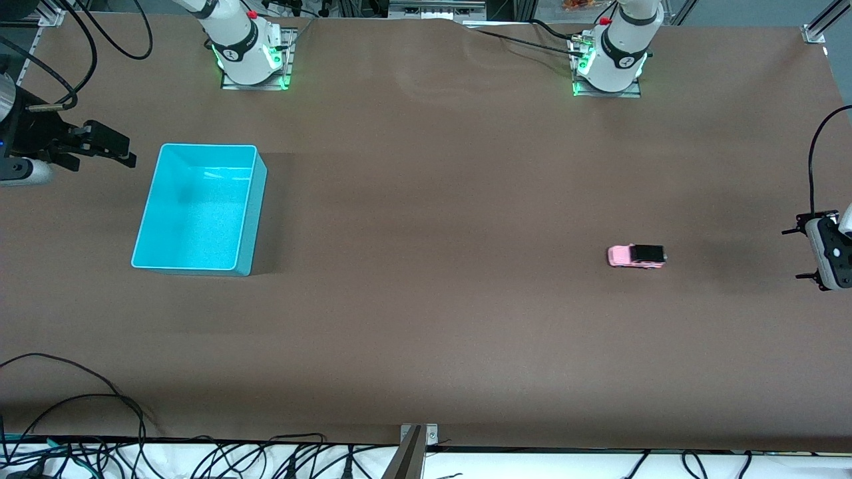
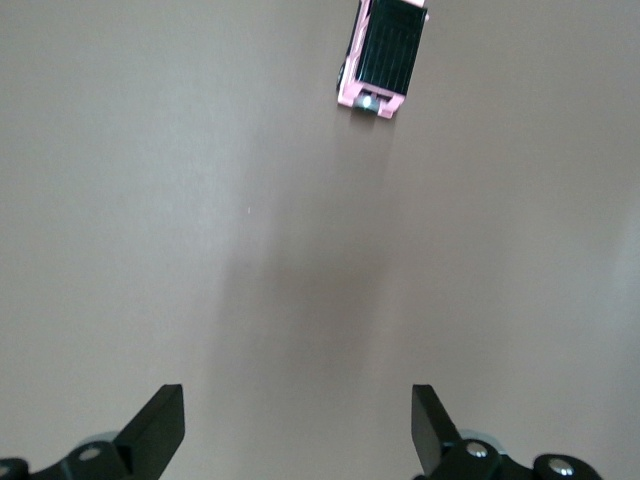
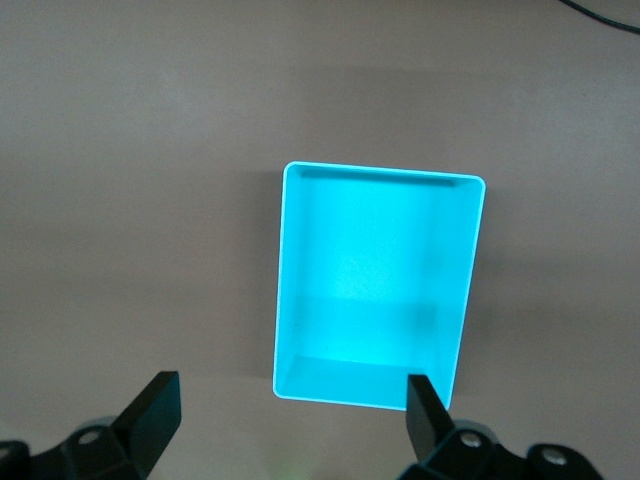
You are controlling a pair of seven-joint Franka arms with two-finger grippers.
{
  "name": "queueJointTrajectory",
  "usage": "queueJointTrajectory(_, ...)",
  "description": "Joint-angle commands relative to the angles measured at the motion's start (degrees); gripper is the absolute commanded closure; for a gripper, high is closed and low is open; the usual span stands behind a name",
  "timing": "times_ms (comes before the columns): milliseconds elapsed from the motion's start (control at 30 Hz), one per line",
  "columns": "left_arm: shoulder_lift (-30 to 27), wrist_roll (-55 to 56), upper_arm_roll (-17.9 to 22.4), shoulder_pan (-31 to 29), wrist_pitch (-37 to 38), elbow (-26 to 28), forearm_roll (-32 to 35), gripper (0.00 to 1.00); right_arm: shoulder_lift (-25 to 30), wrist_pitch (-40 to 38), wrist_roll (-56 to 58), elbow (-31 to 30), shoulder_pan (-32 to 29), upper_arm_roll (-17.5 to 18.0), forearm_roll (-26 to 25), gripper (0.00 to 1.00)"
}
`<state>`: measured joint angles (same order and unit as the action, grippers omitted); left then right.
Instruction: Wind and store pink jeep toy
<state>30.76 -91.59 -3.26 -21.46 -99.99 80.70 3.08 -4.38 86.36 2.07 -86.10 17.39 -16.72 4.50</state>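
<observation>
The pink jeep toy (image 1: 636, 255) stands on its wheels on the brown table toward the left arm's end, its black ribbed roof showing in the left wrist view (image 2: 383, 55). My left gripper (image 1: 799, 253) hovers open at that end of the table, apart from the jeep; its fingertips (image 2: 298, 420) have only bare table between them. The turquoise bin (image 1: 258, 213) sits toward the right arm's end and looks empty. My right gripper (image 1: 123, 150) hangs open beside the bin. In the right wrist view only its right fingertip overlaps the bin's near rim (image 3: 380, 172).
Both arm bases (image 1: 249, 53) (image 1: 612, 60) stand along the table edge farthest from the front camera. Loose black cables (image 1: 100, 452) and a metal bracket (image 1: 413, 452) lie at the edge nearest it. Bare brown tabletop stretches between bin and jeep.
</observation>
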Motion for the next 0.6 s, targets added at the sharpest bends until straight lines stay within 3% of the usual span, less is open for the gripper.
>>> queueJointTrajectory(0, -1.93, 6.06, 0.09, 1.24, 3.83, -2.13, -0.44, 0.0, -0.28, -0.93, -0.05, 1.38, -0.08, 0.02, 0.34, 0.0)
queueJointTrajectory(300, -5.27, 16.08, 0.18, 5.29, 10.33, -3.36, -0.44, 0.0, -0.28, -0.93, -0.05, 1.38, -0.08, 0.02, 0.34, 0.0)
queueJointTrajectory(567, -5.63, 23.55, 0.18, 7.05, 16.4, -8.19, -0.71, 0.0, -0.28, -0.93, -0.05, 1.38, -0.08, 0.11, 0.34, 0.0)
